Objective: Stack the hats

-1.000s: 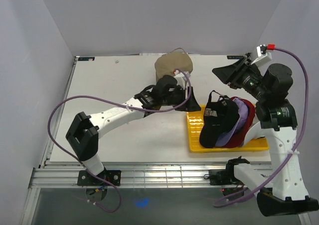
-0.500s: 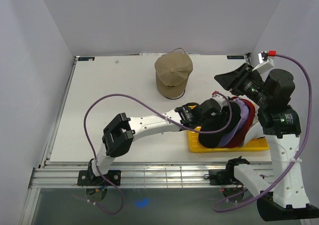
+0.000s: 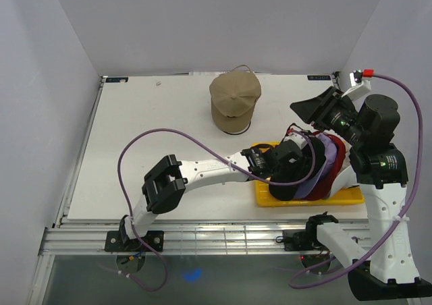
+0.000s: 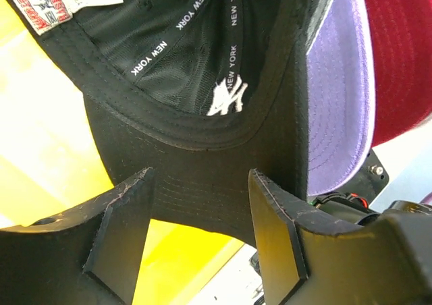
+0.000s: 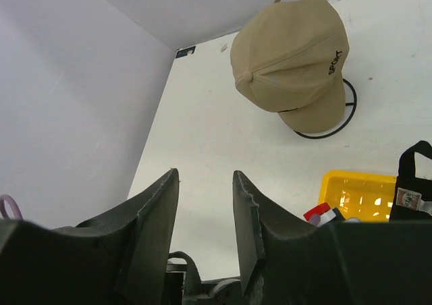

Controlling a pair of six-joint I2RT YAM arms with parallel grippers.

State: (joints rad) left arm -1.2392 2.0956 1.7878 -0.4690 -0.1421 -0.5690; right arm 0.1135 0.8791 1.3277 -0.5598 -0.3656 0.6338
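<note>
A tan hat (image 3: 234, 100) sits on a black wire stand at the back of the table; it also shows in the right wrist view (image 5: 293, 59). A black NY hat (image 3: 291, 180), a lavender hat (image 3: 325, 164) and a red hat (image 3: 339, 150) lie nested in the yellow tray (image 3: 347, 199). My left gripper (image 3: 297, 162) is open at the black hat (image 4: 196, 82), its brim at the fingertips (image 4: 200, 183). The lavender hat (image 4: 337, 102) and the red hat (image 4: 398, 55) lie to the right of it. My right gripper (image 3: 307, 109) is open and empty, raised above the tray. The white hat shows at the right end of the tray.
The wire stand's ring (image 5: 337, 126) shows under the tan hat. The tray's corner (image 5: 358, 190) and yellow floor (image 4: 40, 150) are close to the hats. White walls enclose the table on three sides. The left arm's purple cable loops over the table's middle.
My left arm has moved down closer to the black hat in the tray. The right gripper has shifted slightly.
</note>
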